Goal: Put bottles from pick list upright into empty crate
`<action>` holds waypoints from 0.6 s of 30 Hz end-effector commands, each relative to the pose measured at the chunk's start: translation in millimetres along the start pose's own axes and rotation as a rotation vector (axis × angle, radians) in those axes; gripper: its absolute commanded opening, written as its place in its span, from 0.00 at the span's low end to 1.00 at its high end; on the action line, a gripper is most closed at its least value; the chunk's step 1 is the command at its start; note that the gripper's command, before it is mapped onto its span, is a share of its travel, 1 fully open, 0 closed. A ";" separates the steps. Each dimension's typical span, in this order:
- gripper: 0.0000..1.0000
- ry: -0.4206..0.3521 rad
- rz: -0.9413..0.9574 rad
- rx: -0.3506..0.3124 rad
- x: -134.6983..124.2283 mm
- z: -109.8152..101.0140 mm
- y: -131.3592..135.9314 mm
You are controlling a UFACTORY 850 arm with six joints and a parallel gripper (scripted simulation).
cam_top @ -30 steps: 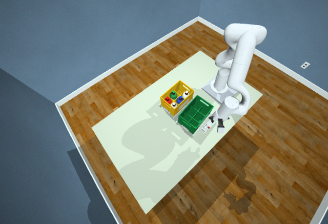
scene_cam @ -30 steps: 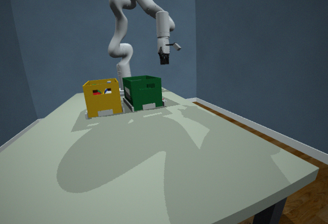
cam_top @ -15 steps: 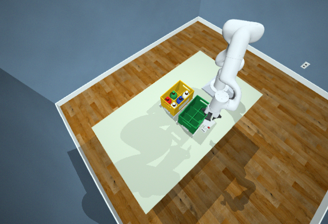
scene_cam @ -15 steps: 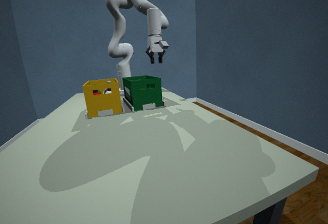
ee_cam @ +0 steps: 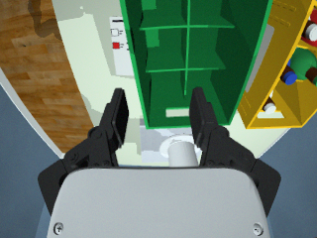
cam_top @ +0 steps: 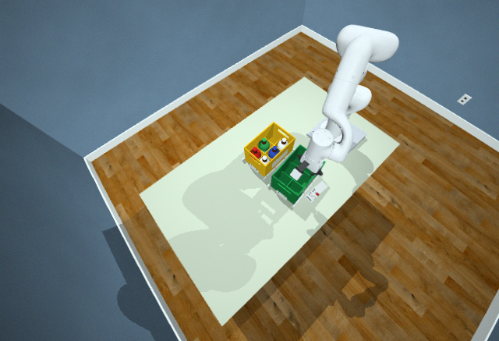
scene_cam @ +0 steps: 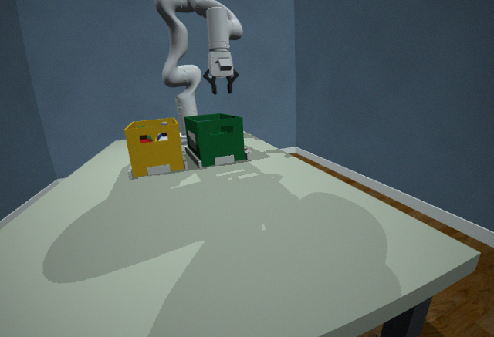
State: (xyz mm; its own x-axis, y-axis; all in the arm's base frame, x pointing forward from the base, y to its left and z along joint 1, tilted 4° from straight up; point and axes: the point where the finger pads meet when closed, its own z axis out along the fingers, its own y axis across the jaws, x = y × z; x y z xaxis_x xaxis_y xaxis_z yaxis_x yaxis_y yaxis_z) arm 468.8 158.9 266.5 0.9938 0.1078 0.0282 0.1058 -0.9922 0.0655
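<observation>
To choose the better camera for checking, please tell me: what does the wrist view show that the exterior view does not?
Only wrist: dividers inside the green crate; white and red squares on the pick list.

Only exterior: a table leg; the yellow crate's full end wall.

Both: two crates, parted jaws.

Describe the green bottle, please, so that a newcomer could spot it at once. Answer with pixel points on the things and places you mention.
On the pale green table [cam_top: 209, 272] [scene_cam: 99, 305] [ee_cam: 81, 64] stands a yellow crate [cam_top: 253, 163] [scene_cam: 155, 152] [ee_cam: 259, 96]. Inside it, beside the red bottle [cam_top: 255, 153], the green bottle [cam_top: 264, 144] [ee_cam: 302, 63] is the only one with a green body.
</observation>
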 end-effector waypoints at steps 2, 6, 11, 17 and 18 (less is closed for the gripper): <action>0.65 0.002 0.001 0.001 5.1 -4.2 20.1; 0.65 0.002 0.001 0.001 9.0 -7.3 39.5; 0.65 0.002 0.001 0.001 12.0 -9.6 54.1; 0.65 0.002 0.001 0.001 18.0 -14.2 83.1; 0.65 0.002 0.001 0.001 19.0 -15.0 88.0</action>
State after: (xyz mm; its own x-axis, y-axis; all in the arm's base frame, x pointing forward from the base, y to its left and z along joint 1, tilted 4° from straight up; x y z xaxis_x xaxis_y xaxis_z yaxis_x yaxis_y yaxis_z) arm 492.4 84.6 284.4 0.9938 0.1071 0.0285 0.1050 -0.9923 0.0658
